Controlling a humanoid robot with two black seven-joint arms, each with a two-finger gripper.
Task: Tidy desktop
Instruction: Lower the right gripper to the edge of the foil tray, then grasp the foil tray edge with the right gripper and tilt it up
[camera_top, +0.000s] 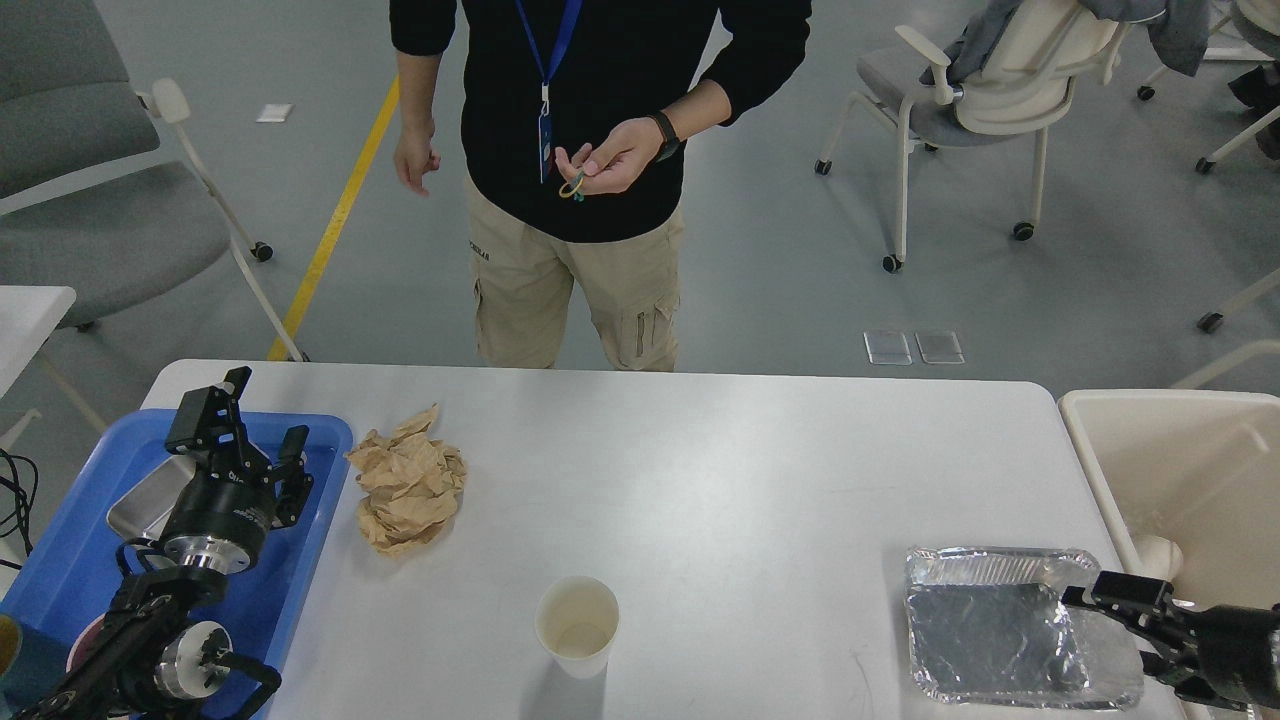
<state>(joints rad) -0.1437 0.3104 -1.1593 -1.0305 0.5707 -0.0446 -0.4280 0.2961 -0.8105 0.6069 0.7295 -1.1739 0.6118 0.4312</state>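
Note:
The white desktop (750, 480) holds a crumpled brown paper ball (408, 492) at the left, an empty paper cup (577, 625) near the front middle, and an empty foil tray (1000, 630) at the front right. My left gripper (260, 428) is open and empty above the blue tray (310, 560), just left of the paper ball. My right gripper (1110, 628) comes in from the bottom right with its fingers apart. Its upper finger (1100, 592) lies over the foil tray's right rim.
A metal tin (135, 510) lies in the blue tray, partly hidden by my left arm. A beige bin (1090, 450) stands off the table's right end. A person (590, 150) stands behind the far edge, holding a small ring-like thing. Office chairs stand beyond.

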